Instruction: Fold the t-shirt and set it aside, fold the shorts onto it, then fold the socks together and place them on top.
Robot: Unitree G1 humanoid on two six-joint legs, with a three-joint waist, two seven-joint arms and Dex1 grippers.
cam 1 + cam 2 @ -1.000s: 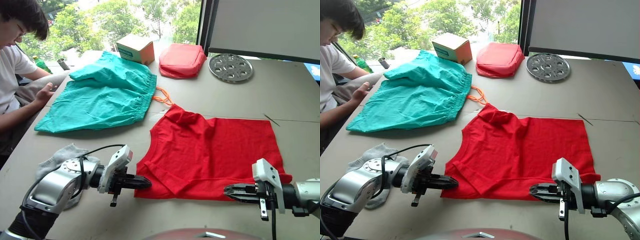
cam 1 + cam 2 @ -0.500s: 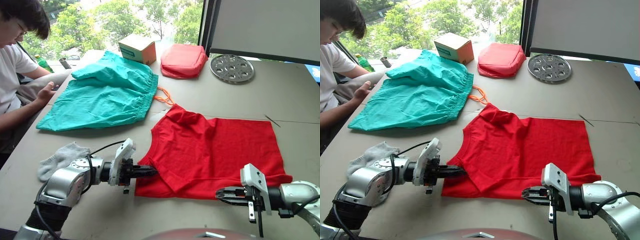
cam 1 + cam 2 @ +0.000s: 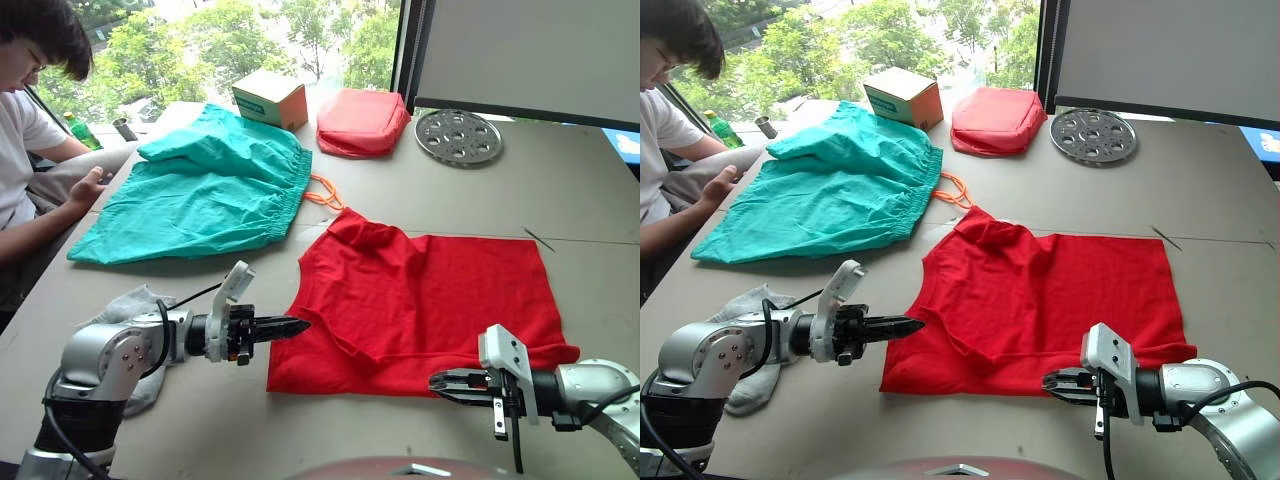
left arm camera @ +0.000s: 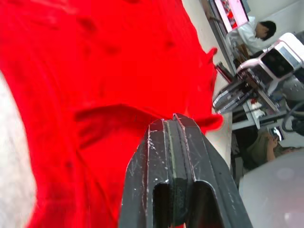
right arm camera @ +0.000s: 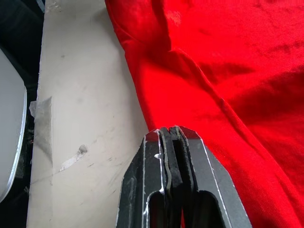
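Note:
The red t-shirt lies spread flat on the table in front of me, one sleeve bunched at its far left corner. My left gripper is shut, its tip at the shirt's left edge, with no cloth seen between its fingers. My right gripper is also shut, hovering at the near hem right of centre. The teal shorts lie at the far left, their orange drawstring trailing toward the shirt. Grey socks lie crumpled beside and partly under my left arm.
A person sits at the table's left edge, with a hand next to the shorts. At the back stand a cardboard box, a salmon-red zipped pouch and a perforated metal disc. A green bottle stands at the far left.
My left gripper has moved from the shirt's near left corner farther up along its left edge. The right gripper has slid slightly left along the near hem. The shirt lies as before, except that the fold at its near left has shifted.

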